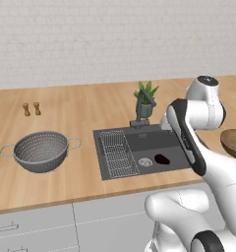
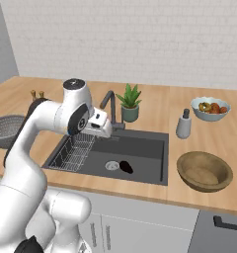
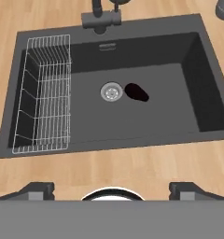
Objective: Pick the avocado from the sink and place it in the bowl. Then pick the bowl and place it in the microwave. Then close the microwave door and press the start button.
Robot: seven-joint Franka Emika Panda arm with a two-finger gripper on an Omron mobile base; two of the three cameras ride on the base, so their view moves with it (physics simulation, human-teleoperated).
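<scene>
Judging by how things lie, nothing of the task is done yet: the avocado [image 3: 136, 92] lies on the floor of the sink [image 3: 198, 79], just beside the round drain [image 3: 111, 91] on the side away from the wire rack [image 3: 44, 93], and the bowl [image 2: 204, 171] sits empty on the tabletop [image 2: 155, 106] near its front edge, just past the sink's right rim. The pick, the drop into the bowl, the carry to the microwave, the door and the start button all remain. The arm rises from the base and bends forward over the sink's front part, its wrist near the faucet [image 2: 109, 106], with the hand looking down into the basin from well above. In the hand view the two fingertips of the pincer [image 3: 111, 190] stand far apart at the lower edge, so it is spread wide and holds nothing; the avocado lies ahead of it, roughly centred between the tips.
</scene>
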